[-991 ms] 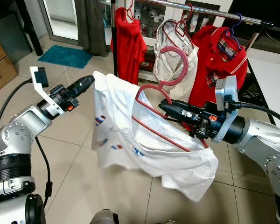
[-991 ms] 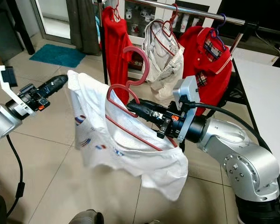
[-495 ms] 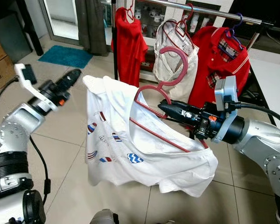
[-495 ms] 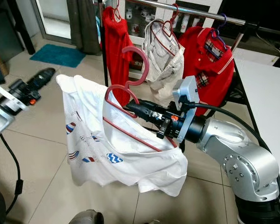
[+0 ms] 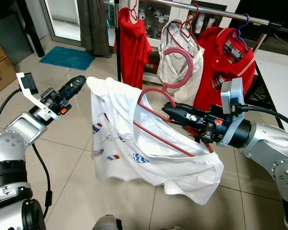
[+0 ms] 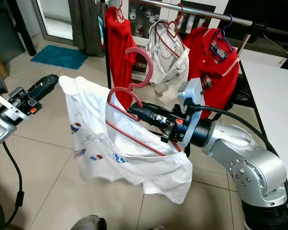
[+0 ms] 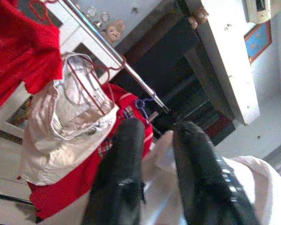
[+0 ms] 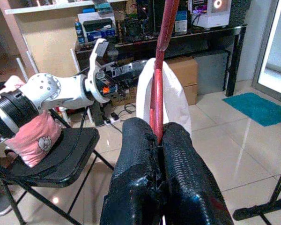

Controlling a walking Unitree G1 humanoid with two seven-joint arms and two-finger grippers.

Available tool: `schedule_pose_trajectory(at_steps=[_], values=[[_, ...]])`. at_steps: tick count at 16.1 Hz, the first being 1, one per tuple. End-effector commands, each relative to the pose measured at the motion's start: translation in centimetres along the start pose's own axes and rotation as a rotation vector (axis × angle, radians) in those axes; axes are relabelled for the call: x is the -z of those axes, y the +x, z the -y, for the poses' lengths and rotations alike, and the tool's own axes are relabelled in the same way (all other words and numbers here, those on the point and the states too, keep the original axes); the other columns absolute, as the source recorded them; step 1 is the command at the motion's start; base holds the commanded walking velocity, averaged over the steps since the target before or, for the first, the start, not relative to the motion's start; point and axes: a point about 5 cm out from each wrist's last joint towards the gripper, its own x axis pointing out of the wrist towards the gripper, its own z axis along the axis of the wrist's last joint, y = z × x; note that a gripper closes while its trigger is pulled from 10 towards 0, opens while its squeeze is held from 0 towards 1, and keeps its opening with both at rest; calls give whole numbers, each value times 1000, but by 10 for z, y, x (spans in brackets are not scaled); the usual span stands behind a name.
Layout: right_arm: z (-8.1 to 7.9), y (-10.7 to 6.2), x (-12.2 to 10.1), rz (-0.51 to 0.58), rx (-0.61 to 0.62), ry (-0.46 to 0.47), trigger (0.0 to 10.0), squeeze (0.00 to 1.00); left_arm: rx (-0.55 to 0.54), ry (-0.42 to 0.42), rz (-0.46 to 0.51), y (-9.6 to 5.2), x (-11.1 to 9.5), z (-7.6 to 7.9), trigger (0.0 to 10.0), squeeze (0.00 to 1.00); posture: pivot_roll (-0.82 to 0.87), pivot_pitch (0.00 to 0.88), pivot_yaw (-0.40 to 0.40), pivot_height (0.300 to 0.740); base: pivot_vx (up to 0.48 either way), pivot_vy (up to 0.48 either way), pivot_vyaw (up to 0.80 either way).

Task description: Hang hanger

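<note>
A red plastic hanger [image 5: 190, 61] stands hook-up at the centre, and my right gripper [image 5: 169, 109] is shut on it just below the hook. In the right wrist view the hanger's neck [image 8: 159, 70] is pinched between the fingers [image 8: 136, 164]. A white T-shirt [image 5: 129, 148] with small coloured prints is draped over the hanger and hangs down to the left. My left gripper [image 5: 79, 82] is open, just left of the shirt's raised shoulder. Its fingers [image 7: 124, 173] are apart, with white cloth beyond them.
A metal clothes rail [image 5: 216, 13] runs behind, carrying a red shirt [image 5: 134, 43], a beige shirt [image 5: 170, 69] and a red polo [image 5: 225, 62] on hangers. A white table [image 5: 278, 81] is at the right. A teal mat [image 5: 67, 57] and cardboard boxes [image 5: 0, 62] lie on the tiled floor at the left.
My left gripper drew back left from the shirt's shoulder, then came slightly closer again. The shirt spread out and swings under the hanger. The right gripper has held still.
</note>
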Motion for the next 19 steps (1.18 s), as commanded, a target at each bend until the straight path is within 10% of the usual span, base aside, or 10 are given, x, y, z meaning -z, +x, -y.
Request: schedule_pose_trajectory(at_steps=[1,11,12,13,14,15,18,19], values=[[-4,-1,-7,24,-22,-27,10000,0,-28,4,3,2,0,-3,10000,1000,29,38,-45,740,0,0,0],[-8,-2,-8,27,-48,-29,10000,0,108,-30,-14,20,10,5,10000,1000,22,23,-38,740,0,0,0],[-8,-2,-8,26,-50,-29,10000,0,121,-30,-20,21,11,6,10000,784,22,23,-38,740,0,0,0],[-8,-1,-8,25,-52,-28,10000,0,125,-22,-33,23,13,7,10000,251,23,21,-38,740,0,0,0],[-8,-1,-7,24,-55,-29,10000,0,120,-15,-39,24,14,8,10000,0,21,20,-36,740,0,0,0],[-9,-1,-7,24,-56,-28,10000,0,122,-16,-42,24,15,8,10000,0,20,20,-37,740,0,0,0],[-9,0,-7,23,-62,-27,10000,0,137,-16,-64,23,19,9,0,0,21,18,-38,740,0,0,0],[-9,0,-7,21,-63,-28,10000,0,143,-14,-61,23,19,10,0,0,24,19,-41,740,0,0,0]])
